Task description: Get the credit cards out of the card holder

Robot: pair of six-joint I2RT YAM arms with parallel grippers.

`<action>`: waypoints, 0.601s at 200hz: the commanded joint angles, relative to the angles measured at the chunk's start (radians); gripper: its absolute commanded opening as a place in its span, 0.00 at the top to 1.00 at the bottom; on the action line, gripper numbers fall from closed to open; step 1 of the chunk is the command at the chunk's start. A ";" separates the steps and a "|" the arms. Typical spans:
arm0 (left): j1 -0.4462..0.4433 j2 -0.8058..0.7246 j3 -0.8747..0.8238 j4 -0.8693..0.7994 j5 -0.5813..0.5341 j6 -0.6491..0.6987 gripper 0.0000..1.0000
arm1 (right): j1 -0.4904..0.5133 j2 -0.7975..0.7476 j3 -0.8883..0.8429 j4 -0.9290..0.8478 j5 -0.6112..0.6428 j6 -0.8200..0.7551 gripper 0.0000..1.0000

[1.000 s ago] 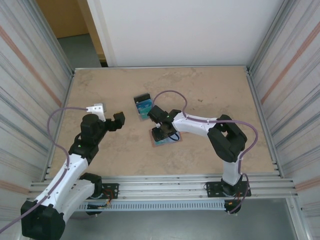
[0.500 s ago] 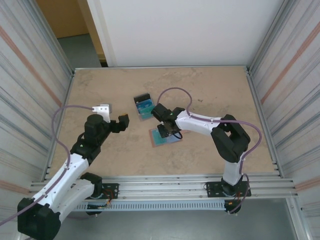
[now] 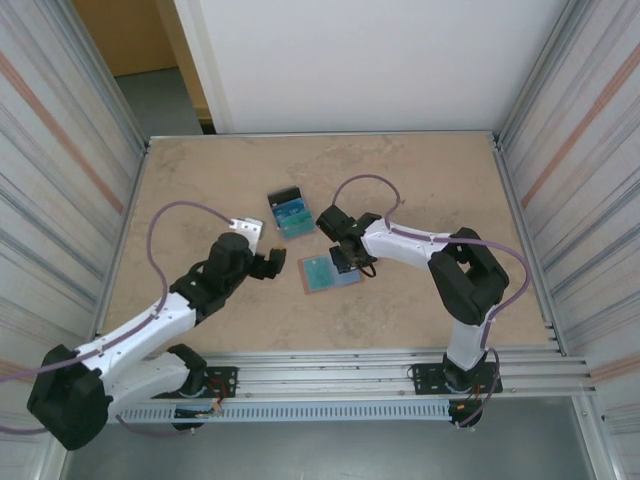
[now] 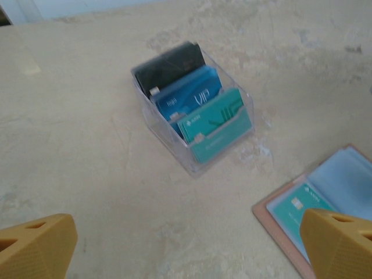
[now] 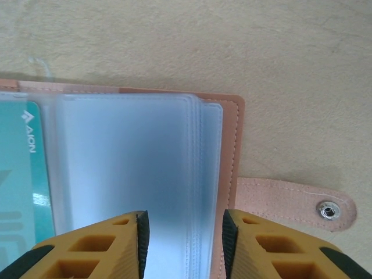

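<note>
- Directly below the right gripper (image 5: 183, 244), the card holder (image 5: 232, 145) is lying open and flat on the table (image 5: 174, 40). Its salmon-pink edge and stacked clear sleeves (image 5: 128, 157) are spreading out ahead of the fingertips.
- Left of that gripper's left finger, a teal credit card (image 5: 17, 174) is sitting inside a sleeve, printed face up.
- Off to the gripper's right, the holder's pink tab (image 5: 290, 200) with its metal snap is resting flat on the table, pointing away from the holder.
- The right gripper's jaws are standing a narrow gap apart, with the edge of the sleeves showing in the gap between the yellow fingers (image 5: 99, 247). Whether the pads are touching the plastic I cannot tell.
- Seen from above, the right gripper (image 3: 345, 258) is hovering over the far edge of the open holder (image 3: 348, 281).
- The left gripper (image 3: 272, 265) is hanging near the holder's left side, jaws spread wide and holding nothing.
- In its wrist view, the left gripper (image 4: 186, 247) is showing the holder (image 4: 346, 174) just ahead of its right finger, with the teal credit card (image 4: 293, 209) in its sleeve.
- Farther ahead of the left gripper, a clear plastic box (image 4: 197, 163) is sitting on the table, holding a black card (image 4: 174, 61), a blue card (image 4: 189, 96) and a teal-green card (image 4: 218, 125) leaning in a row.
</note>
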 commanded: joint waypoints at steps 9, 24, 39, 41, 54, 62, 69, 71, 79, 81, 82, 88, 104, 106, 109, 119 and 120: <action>-0.061 0.075 0.033 0.031 -0.076 0.003 0.01 | -0.013 -0.023 -0.021 -0.020 0.028 0.037 0.63; -0.086 0.126 0.043 0.035 -0.095 -0.003 0.01 | -0.023 -0.036 -0.027 -0.020 0.020 0.045 0.65; -0.106 0.179 0.056 0.030 -0.115 -0.012 0.01 | -0.032 -0.061 -0.031 -0.020 0.015 0.055 0.66; -0.108 0.186 0.056 0.030 -0.118 -0.014 0.01 | -0.034 -0.065 -0.032 -0.020 0.015 0.057 0.66; -0.120 0.232 0.067 0.031 -0.126 -0.030 0.01 | -0.043 -0.089 -0.035 -0.019 0.010 0.068 0.66; -0.128 0.258 0.074 0.033 -0.126 -0.037 0.01 | -0.048 -0.104 -0.039 -0.018 0.005 0.076 0.66; -0.136 0.279 0.077 0.040 -0.126 -0.041 0.01 | -0.052 -0.117 -0.044 -0.013 -0.005 0.083 0.66; -0.138 0.286 0.079 0.042 -0.126 -0.042 0.01 | -0.055 -0.121 -0.045 -0.010 -0.010 0.084 0.66; -0.148 0.309 0.082 0.056 -0.126 -0.042 0.01 | -0.058 -0.138 -0.050 0.000 -0.029 0.090 0.65; -0.150 0.315 0.083 0.059 -0.126 -0.042 0.01 | -0.058 -0.141 -0.052 0.003 -0.035 0.091 0.65; -0.151 0.319 0.084 0.061 -0.126 -0.043 0.01 | -0.058 -0.143 -0.052 0.006 -0.038 0.092 0.65; -0.156 0.336 0.087 0.069 -0.126 -0.045 0.01 | -0.060 -0.153 -0.058 0.017 -0.057 0.093 0.63; -0.162 0.386 0.101 0.084 -0.123 -0.054 0.01 | -0.065 -0.176 -0.070 0.054 -0.131 0.096 0.61; -0.163 0.392 0.102 0.084 -0.124 -0.056 0.01 | -0.066 -0.178 -0.072 0.058 -0.142 0.095 0.61; -0.163 0.403 0.106 0.085 -0.124 -0.056 0.01 | -0.067 -0.179 -0.072 0.063 -0.152 0.097 0.61; -0.164 0.435 0.116 0.087 -0.124 -0.061 0.01 | -0.070 -0.184 -0.076 0.079 -0.196 0.104 0.61; -0.164 0.439 0.117 0.087 -0.123 -0.062 0.01 | -0.070 -0.184 -0.076 0.080 -0.201 0.105 0.61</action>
